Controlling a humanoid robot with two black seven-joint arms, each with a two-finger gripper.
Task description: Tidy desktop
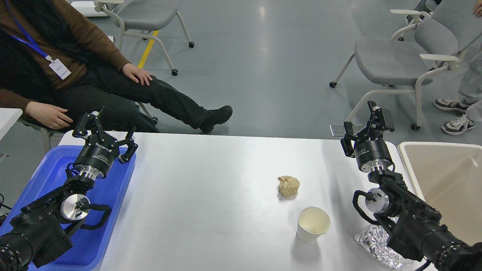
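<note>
**Both grippers up and empty, three bits of litter on the desktop**

My left gripper point(106, 132) hangs over the far end of the blue tray point(113, 210), fingers spread wide, nothing between them. The tray sits under my left arm, along the left edge of the desktop point(211, 195).

My right gripper point(364, 127) is raised over the far right corner of the desktop, fingers parted, holding nothing. Just right of it is the beige bin point(440, 177), set against the desktop's right edge.

Between the two grippers the white desktop spreads out, wider than either container. Nearer me than the right gripper and to its left lies a crumpled brown paper ball point(289, 186). Closer still, a white paper cup point(312, 224) stands upright, mouth up, near the ball but not touching. A crumpled foil piece point(372, 242) lies under my right forearm, partly hidden by it, right of the cup.

Beyond the desktop: a seated person point(75, 75) past my left gripper, a grey chair point(399, 60) past my right.
</note>
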